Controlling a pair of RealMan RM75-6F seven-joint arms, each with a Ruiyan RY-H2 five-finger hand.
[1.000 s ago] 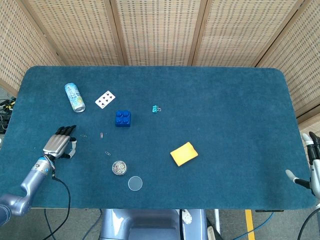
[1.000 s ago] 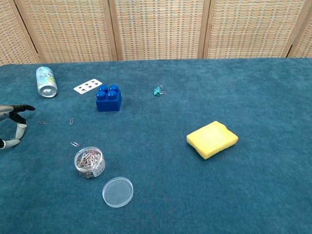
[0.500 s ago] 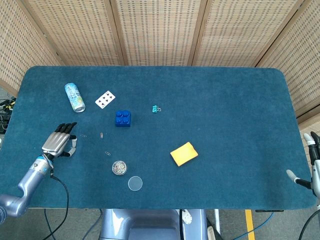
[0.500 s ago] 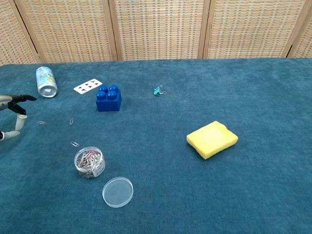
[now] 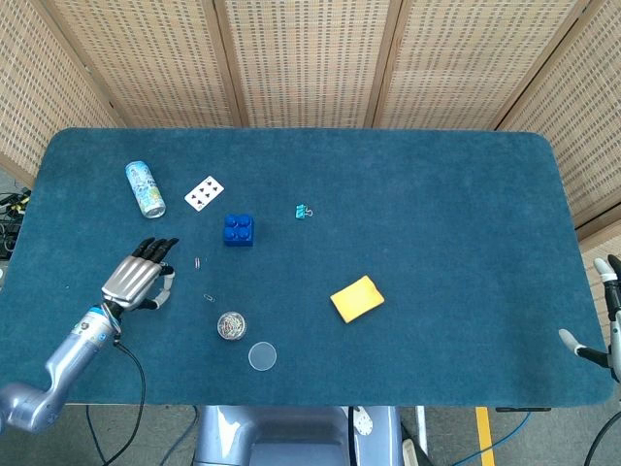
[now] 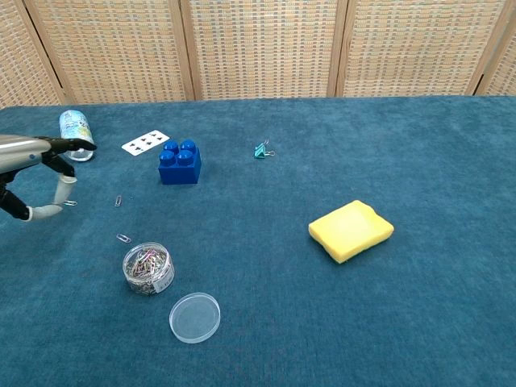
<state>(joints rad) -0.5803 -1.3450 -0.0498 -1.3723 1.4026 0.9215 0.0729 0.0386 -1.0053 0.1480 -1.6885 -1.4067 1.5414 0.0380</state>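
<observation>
My left hand [image 5: 141, 278] hovers low over the blue cloth at the left, thumb and forefinger curled toward each other, the other fingers stretched out, holding nothing; the chest view shows the left hand [image 6: 42, 172] at its left edge. Loose paper clips [image 5: 198, 262] lie just right of its fingertips, one of them [image 6: 70, 202] under the thumb. A small jar of paper clips [image 5: 231, 325] stands to its right, with its clear lid [image 5: 262, 356] beside it. My right hand [image 5: 604, 320] shows only partly, off the table's right edge, fingers apart and empty.
A drink can [image 5: 145, 188] lies on its side at the far left, a playing card [image 5: 204, 192] near it. A blue brick [image 5: 238, 230], a teal binder clip [image 5: 303, 211] and a yellow sponge [image 5: 356, 298] sit toward the middle. Wicker screens stand behind the table.
My left hand has moved right and forward, closer to the loose paper clips, and sits higher in the chest view. The right hand has barely shifted.
</observation>
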